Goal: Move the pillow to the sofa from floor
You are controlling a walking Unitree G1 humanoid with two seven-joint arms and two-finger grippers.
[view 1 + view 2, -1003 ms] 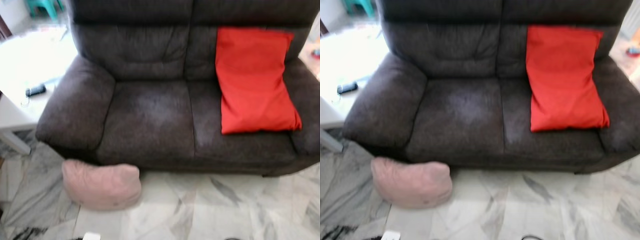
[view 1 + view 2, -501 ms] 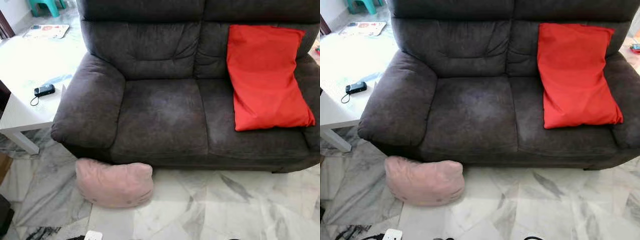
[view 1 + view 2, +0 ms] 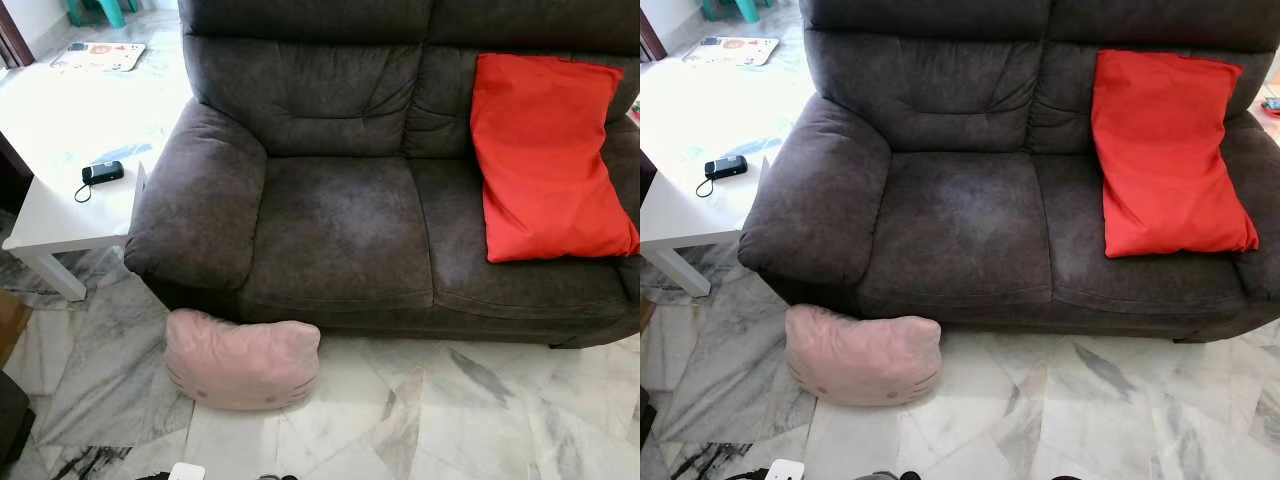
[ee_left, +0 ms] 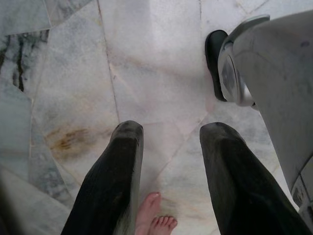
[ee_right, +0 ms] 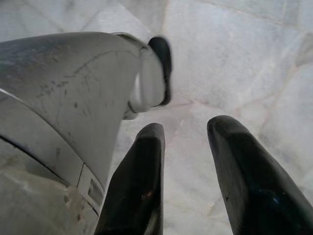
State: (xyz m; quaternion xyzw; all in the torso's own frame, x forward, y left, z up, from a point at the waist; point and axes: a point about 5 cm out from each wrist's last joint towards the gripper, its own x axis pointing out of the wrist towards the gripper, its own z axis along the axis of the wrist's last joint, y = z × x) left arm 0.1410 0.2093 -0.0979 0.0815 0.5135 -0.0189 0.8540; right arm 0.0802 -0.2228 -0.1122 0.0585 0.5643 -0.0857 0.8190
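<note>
Marble floor (image 3: pixel 420 420), white with grey veining. A pink pillow (image 3: pixel 243 362) with a cat-face pattern lies directly on it, touching the front base of the dark grey sofa (image 3: pixel 340 225) below its left armrest. The sofa stands on the floor; a red cushion (image 3: pixel 550 160) rests on its right seat, leaning against the backrest. A white side table (image 3: pixel 70 150) stands just beside the left armrest and carries a small black device (image 3: pixel 102 172) with a cord.

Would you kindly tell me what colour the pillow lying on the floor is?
Pale pink, with a faint cat-face print; the pillow shows best in the left eye view.
</note>
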